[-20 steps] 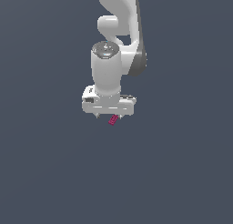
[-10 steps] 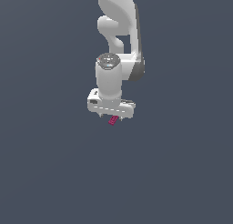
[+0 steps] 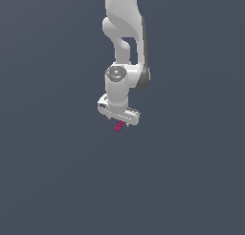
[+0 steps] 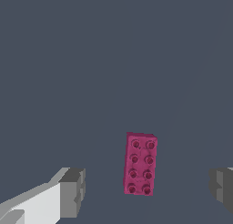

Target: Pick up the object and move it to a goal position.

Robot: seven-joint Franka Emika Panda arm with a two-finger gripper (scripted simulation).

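Jaws: you see them spread wide in the wrist view, one grey pad (image 4: pixel 73 193) on either side of the picture, nothing gripped between them.
Gripper: its midpoint (image 4: pixel 148 191) falls on the near end of the brick; in the exterior view the gripper (image 3: pixel 119 123) sits low, and you cannot read the finger gap there.
Object: the magenta-pink brick (image 4: pixel 140 163) lies flat between the two pads, well apart from both, its long side running away from the camera.
Wrist view only: you can count two rows of four studs on the brick's top face.
Exterior view only: you get the white arm (image 3: pixel 125 43) reaching down from the top edge, the wrist housing with its round grey cap, and the brick (image 3: pixel 118 126) as a small pink sliver poking out just below the hand.
Surface: a plain dark grey-blue floor (image 3: pixel 52 181) fills both views, with no visible edge or marking.
Room: nothing beyond that flat grey field shows.
Cut off: the far pad is clipped by the wrist picture's edge, and the arm's upper links leave the exterior frame.
Hard to make out: you cannot tell from either view how high the fingertips stand above the floor.
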